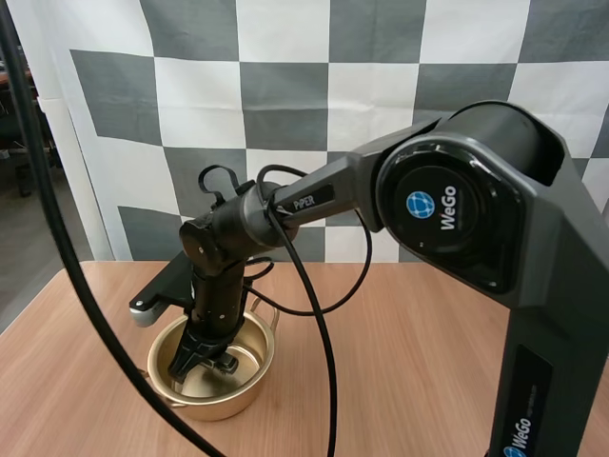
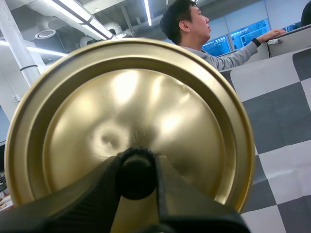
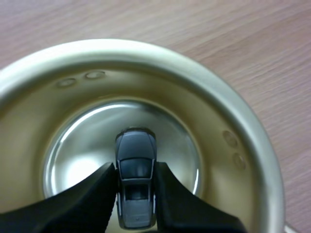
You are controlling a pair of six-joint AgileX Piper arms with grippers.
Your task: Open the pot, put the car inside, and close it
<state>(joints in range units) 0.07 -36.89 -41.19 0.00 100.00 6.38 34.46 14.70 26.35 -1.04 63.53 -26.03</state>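
The right tool [image 3: 136, 170] pinches a grey car [image 3: 136, 153] inside the round brassy pot [image 1: 243, 392] at lower left; the left tool [image 2: 137, 165] pinches the black knob [image 2: 137, 178] of the shiny domed lid [image 2: 146, 97].

Right gripper [image 1: 205, 367] and car [image 3: 136, 155] occupy the mouth of the open pot [image 1: 224, 405].

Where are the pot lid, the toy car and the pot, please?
pot lid [image 2: 131, 107], left wrist view, on its domed face.
toy car [image 3: 136, 167], right wrist view, on its roof.
pot [image 1: 217, 405], high view, on its front outer wall.
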